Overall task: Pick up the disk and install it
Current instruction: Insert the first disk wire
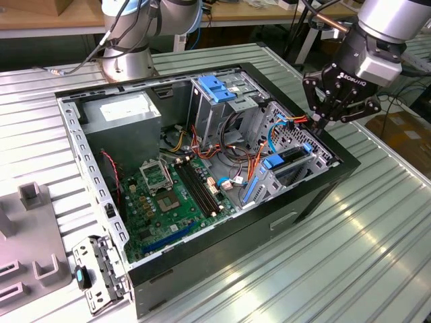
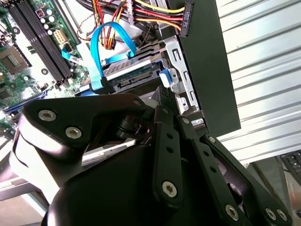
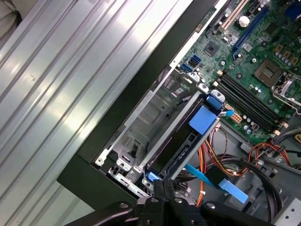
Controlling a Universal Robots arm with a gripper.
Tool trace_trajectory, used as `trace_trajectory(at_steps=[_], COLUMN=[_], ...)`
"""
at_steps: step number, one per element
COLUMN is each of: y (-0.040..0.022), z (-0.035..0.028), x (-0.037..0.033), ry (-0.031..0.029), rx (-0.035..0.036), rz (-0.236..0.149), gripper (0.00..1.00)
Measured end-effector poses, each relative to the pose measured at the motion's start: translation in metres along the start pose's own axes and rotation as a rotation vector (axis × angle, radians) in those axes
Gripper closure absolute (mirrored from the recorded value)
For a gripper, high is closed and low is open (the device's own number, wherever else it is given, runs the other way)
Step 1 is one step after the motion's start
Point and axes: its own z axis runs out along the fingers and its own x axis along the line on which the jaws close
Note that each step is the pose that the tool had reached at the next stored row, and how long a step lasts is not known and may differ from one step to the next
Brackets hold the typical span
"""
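The disk (image 1: 291, 159) sits inside the drive bay at the end of the open computer case (image 1: 316, 195) on the exterior view's right, with blue carrier tabs at both ends. In the first wrist view the disk (image 3: 182, 153) lies in its slot with a blue tab on top. In the second wrist view the disk (image 2: 130, 70) shows its connector edge beside a blue cable. My gripper (image 1: 321, 122) hovers just above the bay's far end. Its fingertips (image 3: 163, 189) are pressed together with nothing seen between them.
A blue-handled bracket (image 1: 215, 87) tops the grey drive cage. The motherboard (image 1: 168, 195), power supply (image 1: 124, 111) and orange and blue cables (image 1: 259, 158) fill the case. Grey fixtures (image 1: 34, 195) and a loose metal bracket (image 1: 94, 276) lie on the ribbed table (image 1: 363, 256).
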Motion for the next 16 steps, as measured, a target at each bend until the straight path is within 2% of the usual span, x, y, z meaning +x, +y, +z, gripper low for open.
trace_trajectory(at_steps=[12,16], y=[-0.0013,-0.0042], z=[-0.0008,-0.0012], x=[0.0009,-0.0007], ry=[0.0,-0.0005], rx=[0.0002,0.0006], rz=[-0.045,-0.056], gripper=[0.88,0.88])
